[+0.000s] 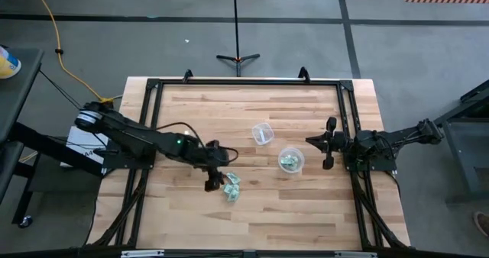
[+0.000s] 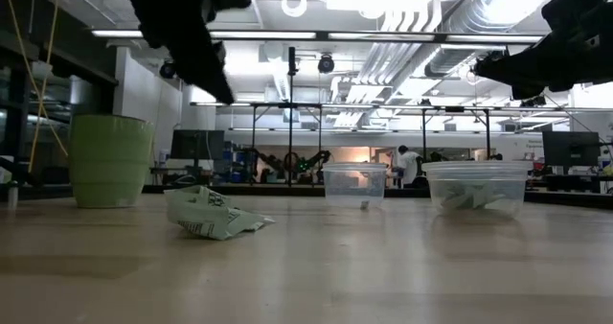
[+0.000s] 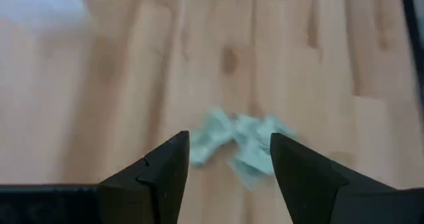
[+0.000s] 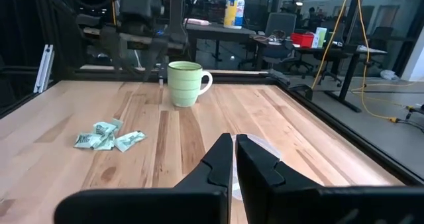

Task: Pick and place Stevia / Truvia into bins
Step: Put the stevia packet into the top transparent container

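Observation:
Several crinkled pale green and white Stevia packets (image 1: 231,188) lie in a small heap on the wooden table, also seen in the low view (image 2: 213,215) and the right wrist view (image 4: 106,136). My left gripper (image 1: 219,172) hangs open above the heap without touching it; in its wrist view the packets (image 3: 238,144) show between the two fingers (image 3: 167,174). Two clear cups stand toward the right: one (image 1: 291,160) holds packets, the other (image 1: 263,133) stands farther back. My right gripper (image 4: 234,159) waits shut near the right edge, beside the cups.
A solid green cup with a handle (image 4: 185,83) stands on the table beyond the packets, at the left of the low view (image 2: 110,159). A black frame (image 1: 244,82) runs along the table's edges. Bare wood lies in front of the heap.

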